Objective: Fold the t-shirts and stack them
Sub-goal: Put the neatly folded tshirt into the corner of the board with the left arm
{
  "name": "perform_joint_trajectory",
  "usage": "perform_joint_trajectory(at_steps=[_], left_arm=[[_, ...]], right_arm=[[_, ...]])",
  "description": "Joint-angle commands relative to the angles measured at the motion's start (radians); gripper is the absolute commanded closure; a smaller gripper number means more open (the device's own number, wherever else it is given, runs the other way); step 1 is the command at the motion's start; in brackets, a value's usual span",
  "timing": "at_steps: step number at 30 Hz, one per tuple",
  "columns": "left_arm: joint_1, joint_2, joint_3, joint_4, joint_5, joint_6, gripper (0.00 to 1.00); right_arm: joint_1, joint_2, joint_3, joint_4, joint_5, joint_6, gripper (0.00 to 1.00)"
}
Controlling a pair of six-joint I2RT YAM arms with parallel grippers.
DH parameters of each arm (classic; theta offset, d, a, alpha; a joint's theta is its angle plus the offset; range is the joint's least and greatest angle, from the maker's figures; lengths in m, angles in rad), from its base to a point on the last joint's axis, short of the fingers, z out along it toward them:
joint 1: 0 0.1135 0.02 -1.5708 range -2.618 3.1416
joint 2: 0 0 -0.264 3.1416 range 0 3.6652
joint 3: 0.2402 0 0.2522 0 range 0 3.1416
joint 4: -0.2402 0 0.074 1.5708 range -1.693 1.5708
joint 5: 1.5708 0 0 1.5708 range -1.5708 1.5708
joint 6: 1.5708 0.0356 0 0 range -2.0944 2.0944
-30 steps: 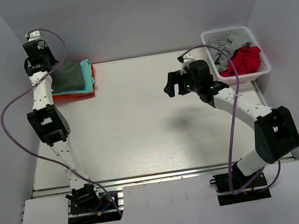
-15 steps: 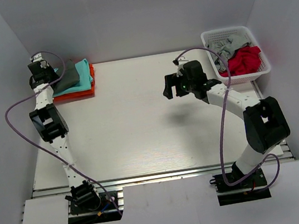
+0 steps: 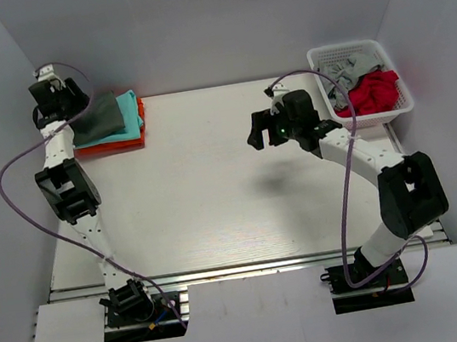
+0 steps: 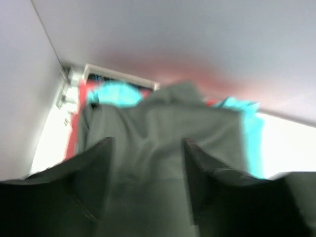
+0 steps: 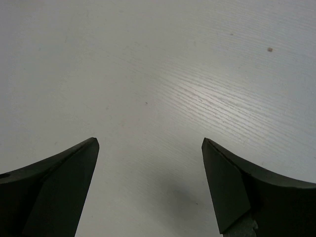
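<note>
The dark grey shirt (image 3: 102,119) lies on the teal shirt (image 3: 131,115) at the upper left of the frame, directly under the left gripper (image 4: 147,144) and spreading rightward from it. Its fingers stand apart with grey cloth between them, and they are opening, not pinching it. The right gripper (image 3: 257,130), spread wide and empty, hangs mid-table, nearer the basket (image 3: 346,49).

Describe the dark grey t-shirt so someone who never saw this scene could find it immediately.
Look to the far left corner of the white table, where a small pile of shirts sits by the left gripper. The dark charcoal grey t-shirt is the top layer, over the teal t-shirt and the orange t-shirt; it is the pile's only dark piece.
</note>
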State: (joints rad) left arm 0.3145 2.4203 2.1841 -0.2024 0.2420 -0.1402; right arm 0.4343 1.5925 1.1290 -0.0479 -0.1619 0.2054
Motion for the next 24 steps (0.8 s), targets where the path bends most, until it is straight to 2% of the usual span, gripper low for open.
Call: perform_joint_trajectory(at_steps=[1,2,3,4,9,12,13,14,15,16,17,19,22,24], left_arm=[[-0.011,-0.191,0.008,0.006,-0.049,0.030,0.27],[-0.011,-0.225,0.008,0.006,-0.049,0.030,0.23],[-0.011,-0.242,-0.006,0.006,-0.035,0.030,0.14],[-0.011,-0.259,-0.015,0.006,-0.015,0.030,0.01],[-0.054,-0.383,-0.101,-0.109,0.051,-0.004,0.01],[-0.135,-0.574,-0.355,-0.049,0.051,-0.025,0.01],[-0.164,-0.696,-0.524,-0.017,0.005,-0.047,0.01],[-0.196,-0.757,-0.606,0.038,-0.021,-0.058,0.01],[-0.259,-0.814,-0.683,0.055,-0.048,-0.076,0.01],[-0.290,-0.867,-0.831,0.082,-0.069,-0.106,0.01],[-0.322,-0.962,-0.900,0.125,-0.078,-0.117,0.01],[-0.429,-1.038,-1.069,0.165,-0.099,-0.130,0.01],[-0.579,-1.110,-1.193,0.129,-0.177,-0.139,0.01],[-0.632,-1.132,-1.239,0.113,-0.219,-0.148,0.01]], right_arm=[[0.003,-0.084,-0.017,0.071,-0.042,0.011,0.09],[0.001,-0.092,-0.023,0.074,-0.038,0.012,0.09],[0.003,-0.103,-0.038,0.080,-0.030,0.017,0.09],[0.003,-0.114,-0.049,0.082,-0.025,0.017,0.09],[0.001,-0.241,-0.124,0.106,0.018,0.032,0.09],[0.000,-0.294,-0.181,0.109,0.044,0.051,0.09],[0.001,-0.302,-0.223,0.117,0.054,0.057,0.09],[-0.002,-0.334,-0.239,0.117,0.061,0.069,0.09],[0.000,-0.342,-0.270,0.117,0.070,0.084,0.09],[0.000,-0.353,-0.287,0.117,0.084,0.088,0.09],[0.001,-0.382,-0.319,0.118,0.088,0.095,0.09],[0.003,-0.400,-0.365,0.118,0.104,0.106,0.09],[0.000,-0.460,-0.452,0.134,0.116,0.121,0.09],[-0.002,-0.476,-0.505,0.132,0.139,0.135,0.09]])
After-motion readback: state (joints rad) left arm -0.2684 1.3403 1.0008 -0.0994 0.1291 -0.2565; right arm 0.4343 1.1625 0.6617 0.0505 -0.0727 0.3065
